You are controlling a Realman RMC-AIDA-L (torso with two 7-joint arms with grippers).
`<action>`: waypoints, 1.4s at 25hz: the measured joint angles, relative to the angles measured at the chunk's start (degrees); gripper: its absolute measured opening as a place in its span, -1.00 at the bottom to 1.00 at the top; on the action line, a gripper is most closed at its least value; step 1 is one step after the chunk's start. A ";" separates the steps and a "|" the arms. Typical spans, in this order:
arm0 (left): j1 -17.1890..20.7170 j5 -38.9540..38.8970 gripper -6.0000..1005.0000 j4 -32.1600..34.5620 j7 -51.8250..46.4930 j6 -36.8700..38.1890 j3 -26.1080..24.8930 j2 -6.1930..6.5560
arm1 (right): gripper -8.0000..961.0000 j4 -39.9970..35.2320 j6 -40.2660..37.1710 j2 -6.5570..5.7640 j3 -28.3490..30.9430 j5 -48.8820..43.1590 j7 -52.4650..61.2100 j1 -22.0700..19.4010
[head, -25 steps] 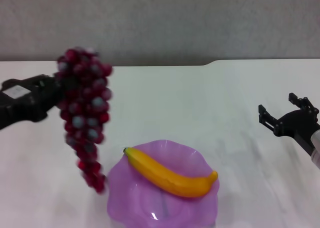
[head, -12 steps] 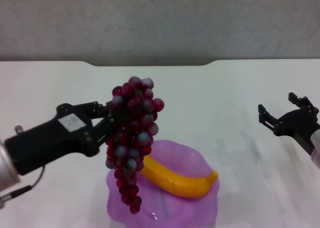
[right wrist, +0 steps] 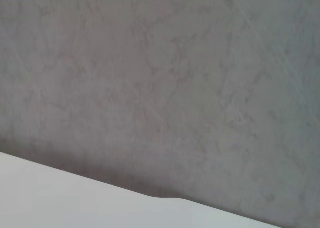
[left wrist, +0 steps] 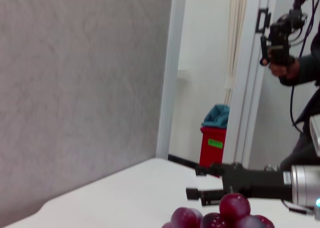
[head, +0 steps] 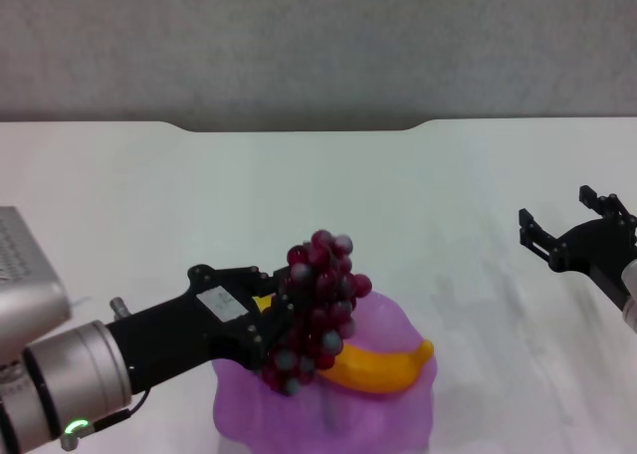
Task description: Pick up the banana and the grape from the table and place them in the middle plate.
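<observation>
Since the frame a half-second back, the left arm has dropped and pushed in from the robot's left; the grape (head: 317, 310), which hung in a long loose bunch beside the plate's near-left edge, now sits bunched up lower, directly over the middle plate (head: 403, 325). A second ago the bunch was well out to the left, high above the table (head: 418, 195). The banana (head: 383, 366) has not shifted: it lies across the plate, its right tip near the plate's right rim, its left end partly showing between the left gripper's fingers.

Left gripper (head: 282, 318): black fingers pinching the grape at the bunch's left side, grapes spilling past the fingertips toward the right. Bunch overlaps the banana's left half; whether it touches banana or plate cannot be told.

Left wrist view: a few grapes (left wrist: 220, 219) at the lower edge, grey wall beyond, and the right arm's gripper (left wrist: 205, 183) farther off over the table.

Right gripper (head: 572, 237): parked at the robot's right above the table, fingers spread apart, holding nothing.
</observation>
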 joint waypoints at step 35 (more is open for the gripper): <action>-1.53 15.30 0.26 0.44 -4.60 24.93 12.23 0.65 | 0.86 -0.02 0.01 -0.06 0.09 0.01 0.00 0.07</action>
